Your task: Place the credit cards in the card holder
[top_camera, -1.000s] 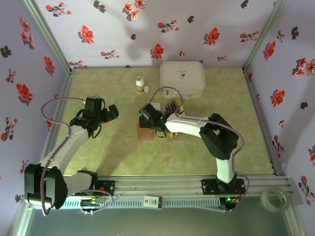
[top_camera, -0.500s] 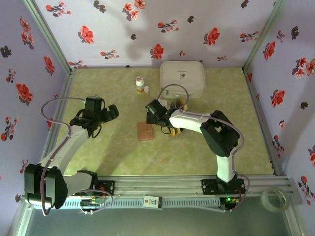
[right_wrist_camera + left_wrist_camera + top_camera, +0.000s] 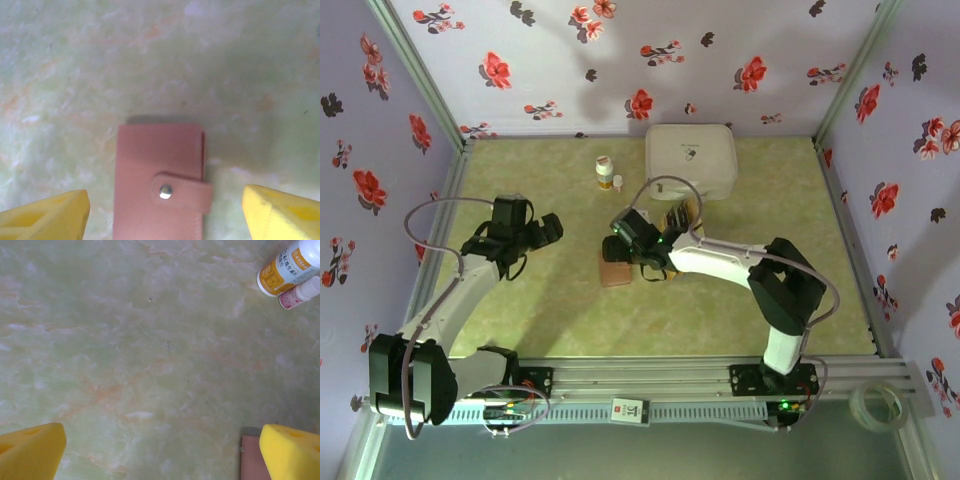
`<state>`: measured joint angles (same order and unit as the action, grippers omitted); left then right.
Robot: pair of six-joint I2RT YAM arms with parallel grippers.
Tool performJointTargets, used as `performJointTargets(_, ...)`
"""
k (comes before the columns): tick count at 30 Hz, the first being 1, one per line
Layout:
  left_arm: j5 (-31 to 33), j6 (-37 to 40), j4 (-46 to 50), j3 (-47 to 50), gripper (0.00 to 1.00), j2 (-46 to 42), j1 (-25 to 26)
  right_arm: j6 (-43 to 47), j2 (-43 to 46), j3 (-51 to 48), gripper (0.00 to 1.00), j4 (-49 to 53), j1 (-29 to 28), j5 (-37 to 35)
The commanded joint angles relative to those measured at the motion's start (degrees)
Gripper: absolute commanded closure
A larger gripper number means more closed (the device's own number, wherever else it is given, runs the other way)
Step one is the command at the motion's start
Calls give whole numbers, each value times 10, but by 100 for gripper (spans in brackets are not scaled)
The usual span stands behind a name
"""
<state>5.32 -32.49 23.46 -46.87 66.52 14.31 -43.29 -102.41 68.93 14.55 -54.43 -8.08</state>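
The card holder point(image 3: 159, 182) is a reddish-brown wallet lying flat on the table, closed, with its strap snapped down by a metal stud. My right gripper point(image 3: 164, 216) hovers over it, open, a yellow fingertip on each side and clear of the leather. From above, the right gripper point(image 3: 619, 250) sits just behind the card holder point(image 3: 616, 272). The credit cards point(image 3: 679, 213), tan-gold and dark, lie behind the right forearm, partly hidden. My left gripper point(image 3: 546, 231) is open over bare table to the left. A corner of the card holder point(image 3: 249, 460) shows beside its right fingertip.
A large white rounded box point(image 3: 690, 158) stands at the back. Two small bottles point(image 3: 606, 170) stand left of it, and they are also in the left wrist view as bottles point(image 3: 288, 267) at the top right. Floral walls close in the table on three sides.
My right gripper swung back and to the right, then returned left and nearer, ending over the card holder. The left arm has not moved.
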Motion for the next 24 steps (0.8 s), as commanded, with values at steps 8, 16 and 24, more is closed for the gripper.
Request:
performJointTargets(8,-26,-4,21,-3,0,-20,4,-143,30,-90,30,-69,-52,-46)
performJointTargets(16,-30,-5,21,0,0,-18,5,-184,43,-131,32,-101,-62,-68)
performJointTargets(24,-30,-6,20,2,0,-15,8,-202,30,-139,35,-122,-63,-69)
